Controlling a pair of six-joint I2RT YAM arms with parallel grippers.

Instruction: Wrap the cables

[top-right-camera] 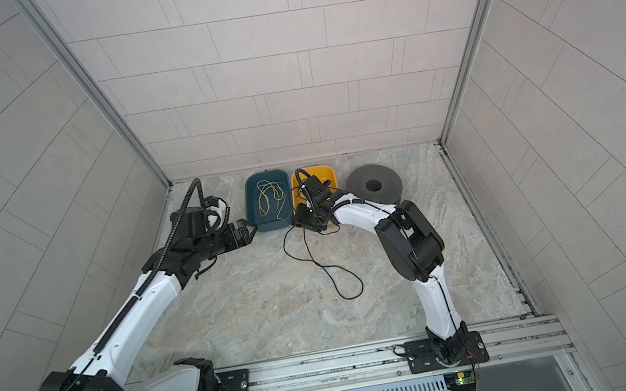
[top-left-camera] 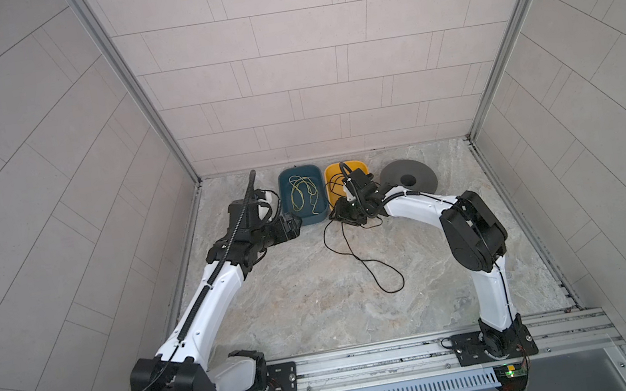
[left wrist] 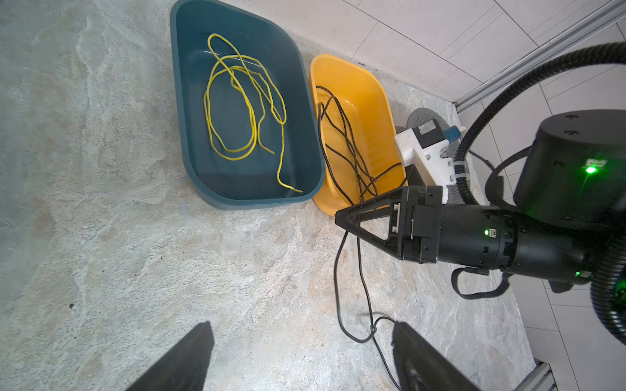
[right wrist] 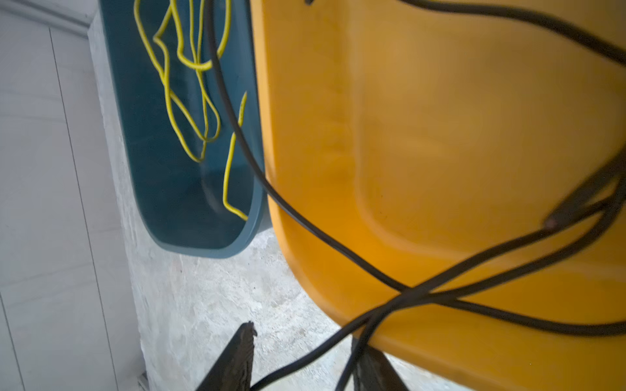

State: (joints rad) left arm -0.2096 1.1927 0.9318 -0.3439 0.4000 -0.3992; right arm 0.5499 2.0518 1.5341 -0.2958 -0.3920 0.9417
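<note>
One black cable [left wrist: 334, 274]: part lay in the yellow bin [left wrist: 366, 84], the rest hung over its near rim and looped on the table [top-left-camera: 296, 291]. Two bins side by side; the blue bin [left wrist: 189, 101] held one yellow-green cord [left wrist: 233, 158]. One grey disc [top-left-camera: 422, 176] sat beside the yellow bin. Right gripper [right wrist: 301, 342] at that rim: jaws part-open, cable strands running between them. Left gripper [left wrist: 301, 338] over the table: jaws wide, empty.

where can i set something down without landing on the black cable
Bare table lies between the left arm and the black cable loop, down to the near rail; a narrower strip lies between that loop and the right arm. Crowded: before the yellow bin, where the right end effector meets the strands.
</note>
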